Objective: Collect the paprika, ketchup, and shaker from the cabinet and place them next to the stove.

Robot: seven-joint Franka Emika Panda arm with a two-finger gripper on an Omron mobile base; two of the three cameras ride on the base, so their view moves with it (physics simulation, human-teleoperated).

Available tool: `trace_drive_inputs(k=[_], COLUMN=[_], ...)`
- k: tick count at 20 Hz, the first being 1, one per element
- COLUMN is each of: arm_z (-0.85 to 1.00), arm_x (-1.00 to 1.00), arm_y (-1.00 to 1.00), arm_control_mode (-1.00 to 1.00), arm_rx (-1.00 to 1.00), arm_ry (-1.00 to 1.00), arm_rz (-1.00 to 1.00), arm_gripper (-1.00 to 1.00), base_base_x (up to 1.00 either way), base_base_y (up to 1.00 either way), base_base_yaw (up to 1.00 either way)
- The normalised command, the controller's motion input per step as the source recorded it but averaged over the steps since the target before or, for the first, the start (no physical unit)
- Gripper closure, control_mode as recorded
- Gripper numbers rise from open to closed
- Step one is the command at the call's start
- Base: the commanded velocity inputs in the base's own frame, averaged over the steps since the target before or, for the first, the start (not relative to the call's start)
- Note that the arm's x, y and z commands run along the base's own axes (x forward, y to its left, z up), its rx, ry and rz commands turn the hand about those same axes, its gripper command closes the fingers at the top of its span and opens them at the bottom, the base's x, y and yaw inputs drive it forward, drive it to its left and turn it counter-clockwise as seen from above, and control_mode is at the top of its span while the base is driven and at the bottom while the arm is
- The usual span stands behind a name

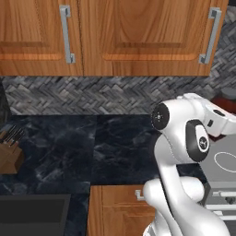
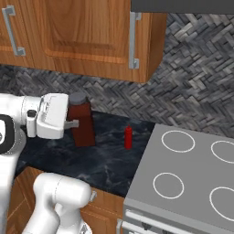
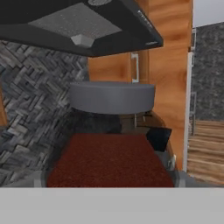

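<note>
Jaws [image 2: 75, 123] are standing spread around the squat red-brown paprika [image 2: 82, 123], which is resting on the dark marbled table [image 2: 105, 160] left of the flat grey stove [image 2: 192, 183], near the slim red ketchup [image 2: 128, 137]; lifting cleanly seems to call for closing the jaws and rising straight up, avoiding tipping the jar.

The arm [image 1: 184, 152] rises from the base, bends at a dark-jointed elbow and reaches sideways, forearm level. The white hand [image 2: 51, 116] lies horizontal. Its pincer [image 2: 75, 123] has jaws spread wide, 1 finger [image 2: 72, 124] showing as a short grey tip.
</note>
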Motion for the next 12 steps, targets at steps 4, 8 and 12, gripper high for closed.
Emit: trace_drive_inputs(k=[4, 8, 12], arm_z=[-0.63, -0.75, -0.77], arm_x=[0.17, 0.26, 0.33], arm_y=[-0.08, -0.13, -0.02], arm_control_mode=[-1.0, -1.0, -1.0], arm_rx=[0.08, 0.07, 0.0], arm_ry=[0.0, 0.0, 0.0], arm_rz=[0.0, 0.0, -0.03], arm_gripper=[1.0, 1.0, 1.0], base_base_x=[0.0, 0.0, 0.0], base_base_y=[0.0, 0.0, 0.0], base_base_yaw=[0.0, 0.0, 0.0])
